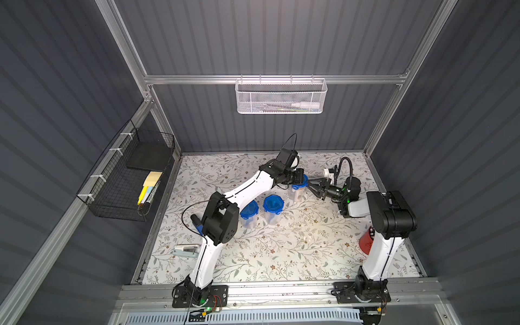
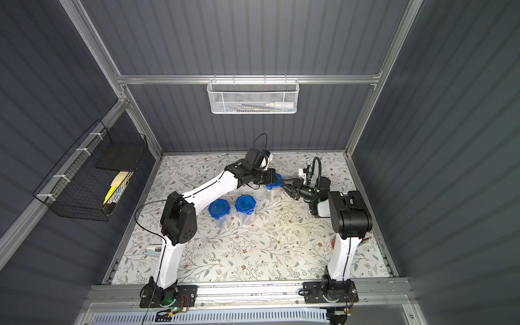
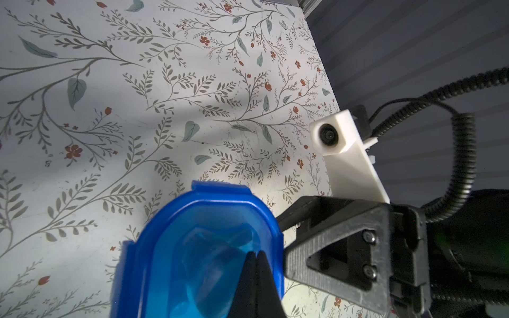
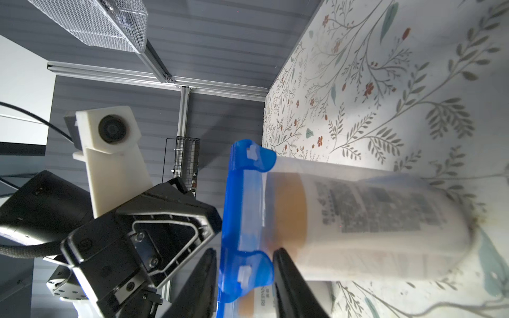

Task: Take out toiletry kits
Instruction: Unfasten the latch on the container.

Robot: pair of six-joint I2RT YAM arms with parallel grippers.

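Observation:
A clear jar (image 1: 297,194) (image 2: 273,194) with a blue clip lid (image 3: 198,247) (image 4: 242,206) stands at the back of the table. Inside it, in the right wrist view, is part of a toiletry kit: a cream bottle (image 4: 371,217) with a tan cap (image 4: 289,214) and dark label. A second such bottle (image 4: 264,300) stands in another jar, farther off. My left gripper (image 3: 254,254) (image 1: 301,177) is shut, tips resting on the lid's top. My right gripper (image 4: 243,252) (image 1: 309,184) straddles one lid clip (image 4: 248,272), fingers apart; one touches it, the other has a thin gap.
Two more blue-lidded clear jars (image 1: 249,213) (image 1: 273,208) stand nearer the front left. A pale stapler-like thing (image 1: 185,250) lies by the left arm's base. A red object (image 1: 367,242) sits behind the right arm. A white mesh basket (image 1: 281,97) and a black wire basket (image 1: 126,180) hang on the walls.

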